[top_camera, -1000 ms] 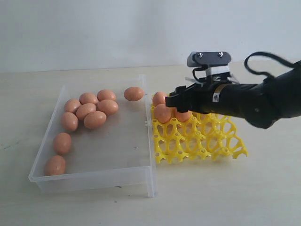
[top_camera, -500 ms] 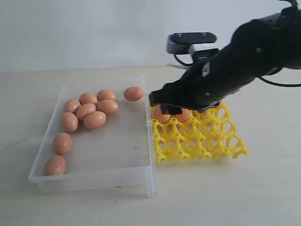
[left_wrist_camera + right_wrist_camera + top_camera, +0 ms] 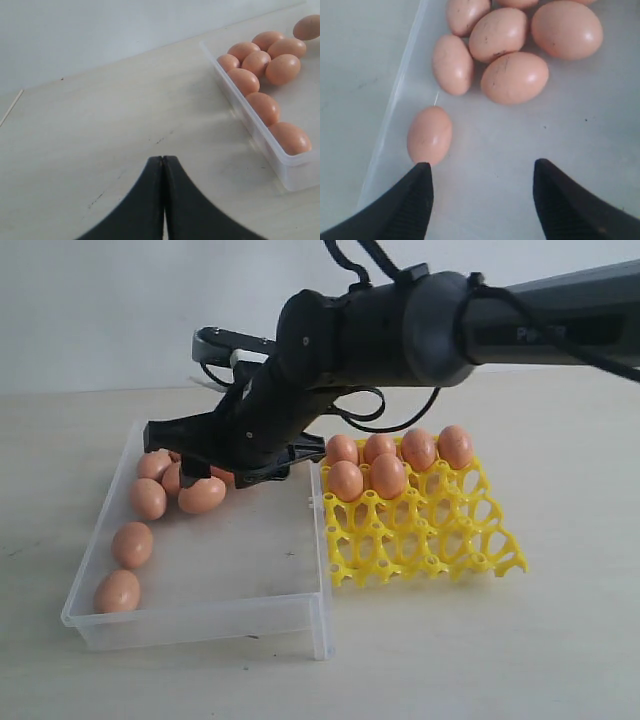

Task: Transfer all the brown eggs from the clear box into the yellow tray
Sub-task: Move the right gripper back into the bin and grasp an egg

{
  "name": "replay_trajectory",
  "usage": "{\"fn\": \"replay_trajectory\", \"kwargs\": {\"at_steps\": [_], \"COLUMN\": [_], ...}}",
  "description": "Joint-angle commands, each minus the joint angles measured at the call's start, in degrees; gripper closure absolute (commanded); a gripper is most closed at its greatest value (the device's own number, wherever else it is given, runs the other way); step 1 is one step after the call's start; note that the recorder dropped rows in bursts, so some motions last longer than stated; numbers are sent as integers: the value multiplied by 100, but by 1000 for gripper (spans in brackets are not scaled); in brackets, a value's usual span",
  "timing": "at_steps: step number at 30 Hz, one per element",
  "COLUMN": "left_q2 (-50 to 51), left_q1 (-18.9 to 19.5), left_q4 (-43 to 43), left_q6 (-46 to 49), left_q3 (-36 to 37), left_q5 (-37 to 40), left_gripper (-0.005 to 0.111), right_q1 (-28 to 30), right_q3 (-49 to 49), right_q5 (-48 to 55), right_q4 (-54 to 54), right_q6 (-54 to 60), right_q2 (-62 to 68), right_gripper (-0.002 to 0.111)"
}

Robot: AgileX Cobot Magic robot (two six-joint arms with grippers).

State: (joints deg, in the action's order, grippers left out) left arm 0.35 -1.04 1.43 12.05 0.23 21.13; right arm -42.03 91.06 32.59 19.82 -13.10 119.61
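- Fetching stage, by the look of it: right gripper (image 3: 235, 465) low over the far end of the clear box (image 3: 190, 625) in the exterior view, jaws spread wide, nothing between them.
- Poised just short of a cluster of eggs (image 3: 515, 77). One lone egg (image 3: 429, 134) right beside a black fingertip (image 3: 417, 195), close to the box wall.
- Left gripper (image 3: 163, 162) outside the box above the bare table (image 3: 100, 125), fingers pressed together, holding nothing.
- Six eggs (image 3: 388, 475) already seated in the yellow tray (image 3: 430, 530): four along the back row, two in the next (ten cups open). Ten more countable in the box from the left wrist view, so well under halfway.
- Next move, probably: choosing one egg, centring the jaws over it, lowering until the fingers straddle it, then closing gently. Little room inside the packed cluster; more around the lone egg, though crowded by the wall.
- Eggs: smooth, hard, orange-brown ovals with faint dark specks; likely to roll or slip from a careless pinch.
- Box: thin see-through plastic, low walls, flat slick floor.
- Tray: bright yellow plastic lattice, square, with pointed posts between cups; right against the box's side, touching or not impossible to tell.
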Motion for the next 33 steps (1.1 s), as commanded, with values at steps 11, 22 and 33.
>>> {"fn": "replay_trajectory", "kwargs": {"at_steps": [11,22,33], "left_q2": [-35,-35,-35], "left_q1": [-11,-11,-11], "left_q4": [0,0,0], "left_q6": [-30,-30,-30], "left_q3": [-23,-23,-23], "left_q5": [-43,-43,-43], "left_gripper": [107,107,107], "right_q1": [-52,-197,-264], "right_q3": [597,585,585], "right_q5": [1255,1263,111], "right_q4": [-1161,-3162,-1361], "right_q6": [2009,4829,7650], "right_q2": [231,231,541], "right_gripper": [52,52,52]}}
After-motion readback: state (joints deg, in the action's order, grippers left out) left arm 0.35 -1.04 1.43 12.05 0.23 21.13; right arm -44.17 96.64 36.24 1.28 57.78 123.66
